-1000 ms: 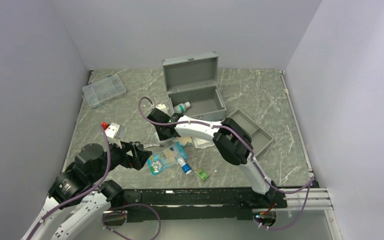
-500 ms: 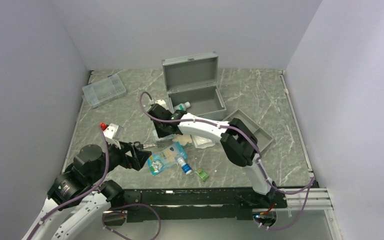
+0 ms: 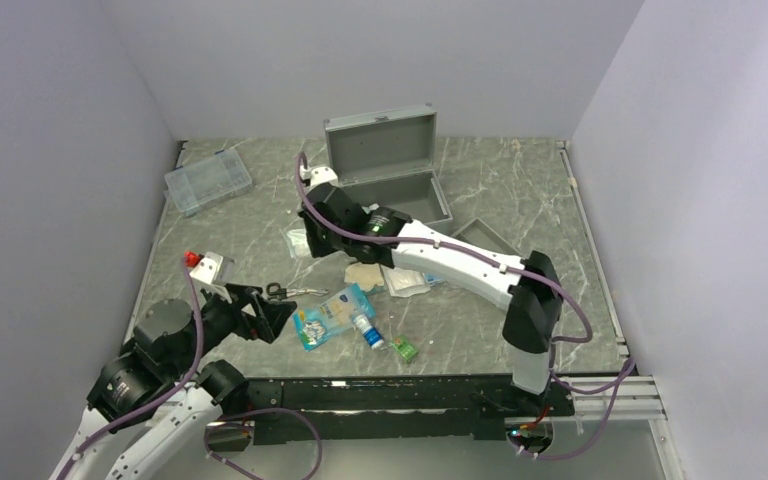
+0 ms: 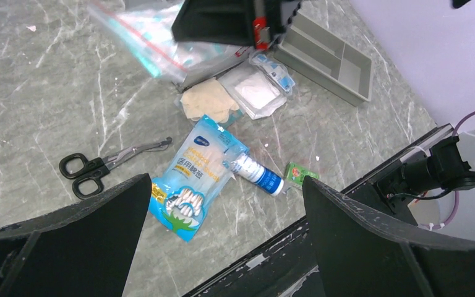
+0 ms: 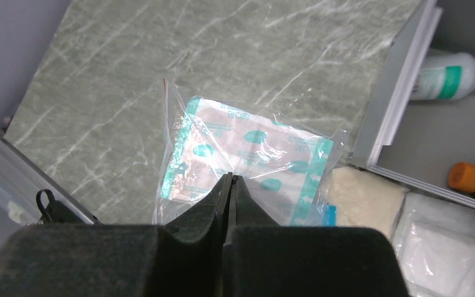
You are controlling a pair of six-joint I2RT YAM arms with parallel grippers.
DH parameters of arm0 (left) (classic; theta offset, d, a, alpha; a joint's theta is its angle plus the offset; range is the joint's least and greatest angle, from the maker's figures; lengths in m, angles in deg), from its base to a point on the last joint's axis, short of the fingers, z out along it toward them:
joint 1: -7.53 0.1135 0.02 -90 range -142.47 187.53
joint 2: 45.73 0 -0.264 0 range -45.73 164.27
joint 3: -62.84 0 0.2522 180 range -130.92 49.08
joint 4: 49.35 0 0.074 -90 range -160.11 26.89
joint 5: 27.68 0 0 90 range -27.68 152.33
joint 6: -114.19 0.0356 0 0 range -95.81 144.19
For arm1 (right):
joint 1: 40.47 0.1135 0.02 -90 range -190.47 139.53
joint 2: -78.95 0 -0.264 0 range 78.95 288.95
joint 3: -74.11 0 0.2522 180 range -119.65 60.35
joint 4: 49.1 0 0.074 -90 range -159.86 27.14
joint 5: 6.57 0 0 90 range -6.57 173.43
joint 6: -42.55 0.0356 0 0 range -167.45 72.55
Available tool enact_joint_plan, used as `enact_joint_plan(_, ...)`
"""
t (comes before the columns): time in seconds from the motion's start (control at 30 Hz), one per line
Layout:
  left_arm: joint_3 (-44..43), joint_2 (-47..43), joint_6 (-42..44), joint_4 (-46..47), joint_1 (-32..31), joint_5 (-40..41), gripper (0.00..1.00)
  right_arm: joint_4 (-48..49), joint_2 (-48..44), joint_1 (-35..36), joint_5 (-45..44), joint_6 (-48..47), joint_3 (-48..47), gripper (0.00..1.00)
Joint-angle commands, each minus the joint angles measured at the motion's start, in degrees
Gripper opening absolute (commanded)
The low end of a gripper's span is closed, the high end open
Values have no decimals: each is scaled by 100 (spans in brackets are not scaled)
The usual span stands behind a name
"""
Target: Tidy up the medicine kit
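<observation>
The medicine kit (image 3: 390, 190) stands open at the back, lid upright; its wall (image 5: 388, 111) shows in the right wrist view, with a white bottle (image 5: 451, 74) and a brown orange-capped bottle (image 5: 472, 179) inside. My right gripper (image 3: 312, 238) (image 5: 229, 177) is shut on a clear zip bag of plasters (image 5: 247, 154) (image 3: 297, 240), held above the table just left of the kit. My left gripper (image 3: 276, 314) (image 4: 222, 185) is open and empty, above the table near a blue cotton-swab bag (image 3: 332, 313) (image 4: 195, 176).
Scissors (image 3: 290, 292), a blue-white tube (image 3: 367, 328), a green packet (image 3: 405, 349), beige gloves (image 3: 365, 275) and gauze (image 3: 405, 282) lie in the middle. A grey divided tray (image 4: 334, 55) lies right of them. A clear compartment box (image 3: 208, 180) sits back left.
My right gripper has risen and moved back towards the kit's left side, carrying the plaster bag. My left arm has barely moved.
</observation>
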Motion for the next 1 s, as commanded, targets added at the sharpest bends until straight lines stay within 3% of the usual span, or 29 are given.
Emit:
enact_joint_plan(0.0,26,-110,-48,171,-21,175,100,-29,-488,-31,-557,-324,47,0)
enact_joint_plan(0.23,16,-49,-32,167,-17,151,99,-97,-740,-312,-751,-525,169,0)
enact_joint_plan(0.53,24,-101,-32,176,-17,157,99,191,-1046,-1180,-549,-855,694,0)
enact_joint_plan(0.97,24,-119,-32,184,-2,160,99,781,-691,-1925,-366,-1387,1236,0)
